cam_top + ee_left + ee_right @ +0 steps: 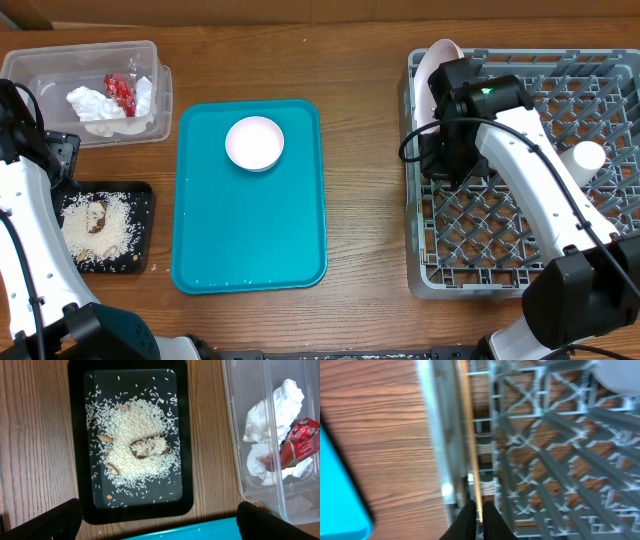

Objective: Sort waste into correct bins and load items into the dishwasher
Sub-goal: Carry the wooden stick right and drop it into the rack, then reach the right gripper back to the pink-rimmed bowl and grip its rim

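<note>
My right gripper (479, 515) is shut on a thin tan chopstick (470, 435) and holds it at the left inner edge of the grey dish rack (545, 460). From overhead the right gripper (440, 150) is over the rack's (520, 280) left side. A pink plate (432, 62) stands in the rack's back left corner. A white bowl (254, 143) sits on the teal tray (250, 240). My left gripper (160, 522) is open and empty above the black tray of rice (131, 450), which also shows in the overhead view (100, 225).
A clear plastic bin (95, 90) at the back left holds crumpled white tissue (272, 415) and a red wrapper (295, 442). A white cup (588, 157) lies in the rack's right part. Brown food scraps (147, 449) lie in the rice.
</note>
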Tool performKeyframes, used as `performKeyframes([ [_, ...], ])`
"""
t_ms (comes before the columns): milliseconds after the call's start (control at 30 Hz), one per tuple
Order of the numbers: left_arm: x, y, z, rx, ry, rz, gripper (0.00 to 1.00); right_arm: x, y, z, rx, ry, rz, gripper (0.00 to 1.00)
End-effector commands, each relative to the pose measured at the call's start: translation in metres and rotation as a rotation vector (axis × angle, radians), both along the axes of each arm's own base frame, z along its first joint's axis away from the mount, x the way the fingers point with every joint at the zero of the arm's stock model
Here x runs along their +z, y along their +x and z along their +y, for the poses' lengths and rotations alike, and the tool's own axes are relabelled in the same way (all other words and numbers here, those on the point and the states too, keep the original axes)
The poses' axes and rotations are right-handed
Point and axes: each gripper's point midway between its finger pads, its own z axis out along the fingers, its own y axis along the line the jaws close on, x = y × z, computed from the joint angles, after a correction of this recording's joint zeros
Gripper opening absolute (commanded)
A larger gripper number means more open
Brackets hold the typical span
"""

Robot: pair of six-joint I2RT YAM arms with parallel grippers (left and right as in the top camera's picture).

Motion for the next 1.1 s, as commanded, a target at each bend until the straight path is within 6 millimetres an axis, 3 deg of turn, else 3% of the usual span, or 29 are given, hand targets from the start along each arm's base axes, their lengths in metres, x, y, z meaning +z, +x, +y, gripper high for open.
performKeyframes([
  [0, 0.001, -0.002, 0.003, -0.007, 0.016, 0.017, 1.0, 0.032, 0.015, 0.032, -0.032, 0.19, -0.084, 0.1],
  [33, 0.001, -0.002, 0.003, -0.007, 0.015, 0.016, 1.0, 0.055, 0.027, 0.059, 0.009, 0.342, -0.144, 0.14],
  [133, 0.001, -0.002, 0.003, -0.007, 0.016, 0.017, 1.0, 0.089, 0.047, 0.103, 0.12, 0.546, -0.265, 0.33],
  [167, 0.001, -0.002, 0.003, -0.007, 0.016, 0.017, 1.0, 0.1, 0.054, 0.118, 0.16, 0.613, -0.312, 0.61],
  [200, 0.001, -0.002, 0.003, -0.007, 0.016, 0.017, 1.0, 0.112, 0.06, 0.133, 0.191, 0.676, -0.354, 1.0],
  [367, 0.001, -0.002, 0.003, -0.007, 0.016, 0.017, 1.0, 0.146, 0.074, 0.2, 0.272, 0.863, -0.476, 1.0],
  [467, 0.001, -0.002, 0.003, -0.006, 0.016, 0.016, 1.0, 0.14, 0.075, 0.236, 0.354, 0.853, -0.533, 0.99],
  [567, 0.001, -0.002, 0.003, -0.007, 0.016, 0.017, 1.0, 0.113, 0.078, 0.272, 0.44, 0.723, -0.617, 0.94],
  [833, 0.001, -0.002, 0.003, -0.007, 0.016, 0.016, 1.0, 0.021, 0.08, 0.337, 0.655, 0.358, -0.762, 1.0],
  [933, 0.001, -0.002, 0.003, -0.007, 0.016, 0.017, 1.0, -0.018, 0.089, 0.345, 0.691, 0.245, -0.787, 1.0],
  [1067, 0.001, -0.002, 0.003, -0.007, 0.015, 0.016, 1.0, -0.048, 0.099, 0.342, 0.697, 0.215, -0.763, 0.99],
])
